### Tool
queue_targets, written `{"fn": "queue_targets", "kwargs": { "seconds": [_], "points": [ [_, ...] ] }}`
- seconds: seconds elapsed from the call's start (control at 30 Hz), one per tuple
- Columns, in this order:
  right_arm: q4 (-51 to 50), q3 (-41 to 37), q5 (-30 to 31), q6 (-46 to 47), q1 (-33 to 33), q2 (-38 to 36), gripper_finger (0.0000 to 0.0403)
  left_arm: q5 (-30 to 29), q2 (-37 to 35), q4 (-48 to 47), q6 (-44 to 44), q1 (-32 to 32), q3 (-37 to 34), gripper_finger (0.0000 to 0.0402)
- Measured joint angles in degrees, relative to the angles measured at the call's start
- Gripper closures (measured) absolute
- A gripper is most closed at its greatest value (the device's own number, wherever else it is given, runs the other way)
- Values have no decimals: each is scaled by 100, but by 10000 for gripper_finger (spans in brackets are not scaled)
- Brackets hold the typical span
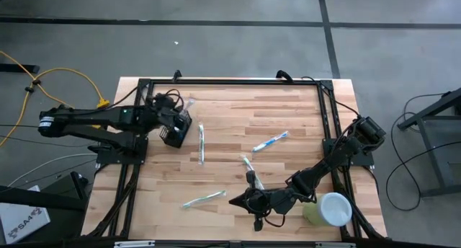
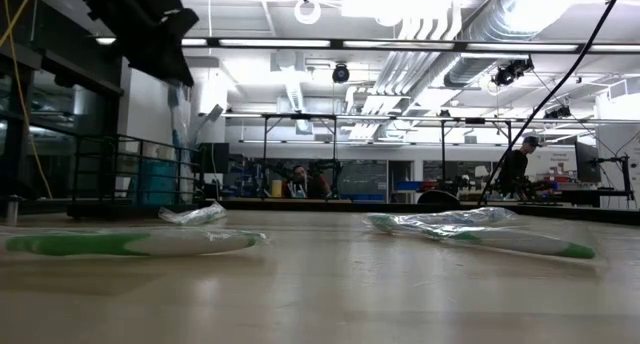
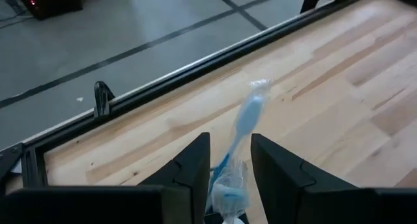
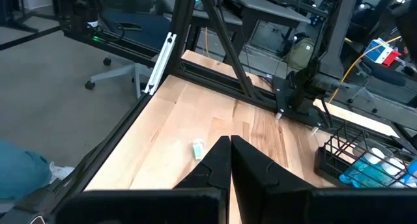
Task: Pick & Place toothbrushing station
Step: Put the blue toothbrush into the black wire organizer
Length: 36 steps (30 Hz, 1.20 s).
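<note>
Right at the left end effector (image 3: 229,175), the two dark fingers stand spread with a blue toothbrush in a clear wrapper (image 3: 240,140) upright in the gap between them; no finger looks pressed against it, so it reads as let go rather than pinched. From above, this end effector (image 1: 180,115) hangs directly over the toothbrushing station (image 1: 175,133), a small black wire-mesh holder near the desk's (image 1: 238,118) left rear corner, and the brush seems to stand in it. The right wrist view shows the mesh walls of the holder (image 4: 365,162) with blue items inside. Judged by its build, the holder should be light and stiff, with open wire that gives good purchase but could tip; the rim or a side wall looks the best place to grip. The wrapped brushes are light, and the film is likely slippery. Farther off, loose wrapped toothbrushes (image 1: 202,144) lie across the middle of the desk. At the front right, the right end effector (image 1: 241,200) is pressed together and empty, well above the desk, near a pale green cup (image 1: 331,208).
</note>
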Motion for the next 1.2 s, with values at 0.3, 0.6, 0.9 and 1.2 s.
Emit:
{"fn": "queue_targets", "kwargs": {
  "seconds": [0.3, 0.6, 0.9, 1.2],
  "points": [
    [-8, 0, 41, -42, 0, 0, 400, 1040, -134, 915, 643, -497, 2, 295],
    [-404, 0, 1286, 701, -50, 0, 400, 1037, 282, 1656, 904, -1406, 4, 295],
    [-2891, 0, 924, 3692, -690, -42, 400, 1037, 732, 1723, 852, -1790, 4, 295],
    [-4850, -2, -856, 2732, -1336, -98, 400, 1035, 888, 1760, 844, -1894, 4, 295]
  ]
}}
